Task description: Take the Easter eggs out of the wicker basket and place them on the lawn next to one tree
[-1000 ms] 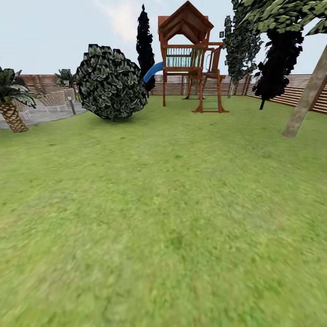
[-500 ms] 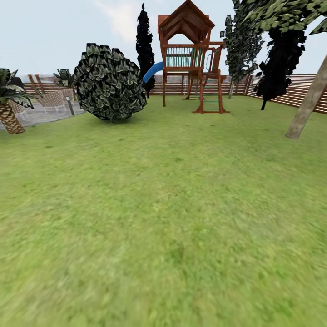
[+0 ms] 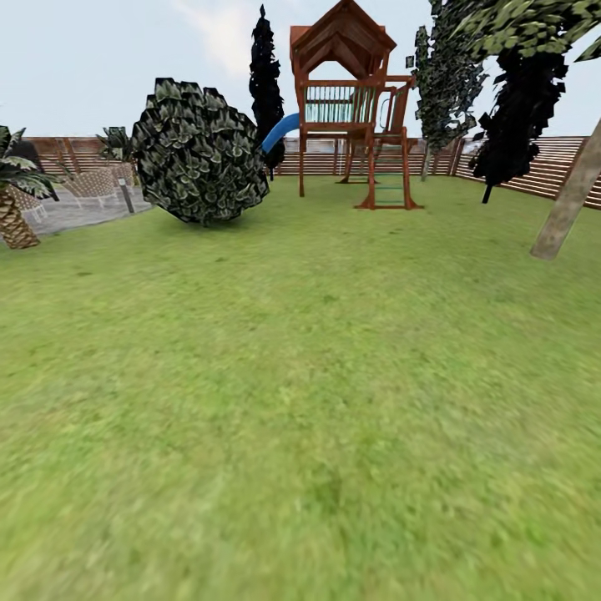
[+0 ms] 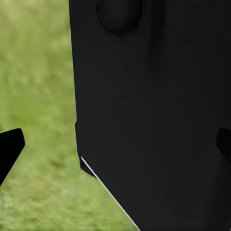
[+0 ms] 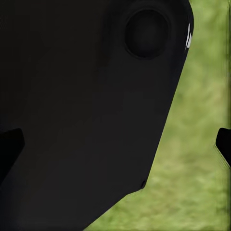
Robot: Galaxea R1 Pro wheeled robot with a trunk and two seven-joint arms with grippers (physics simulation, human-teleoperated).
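While robot crosses lawn (image 3: 300, 401), basket & eggs unseen; pale tree trunk (image 3: 569, 200) stands ahead-right, nearer right arm. Both wrist cams blocked by dark body; both grippers look open.

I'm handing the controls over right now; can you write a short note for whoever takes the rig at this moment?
Left gripper: fingertips wide apart, open, nothing between them, lawn beneath. Right gripper: likewise open and empty.
Head view: lawn ahead, round bush at left, wooden play tower beyond, fence behind. A pale-trunked tree stands at right, a candidate drop spot.
The basket and eggs are not in sight, so how far the job has come cannot be judged from here.
Left: find the basket, carry all three eggs to one tree.
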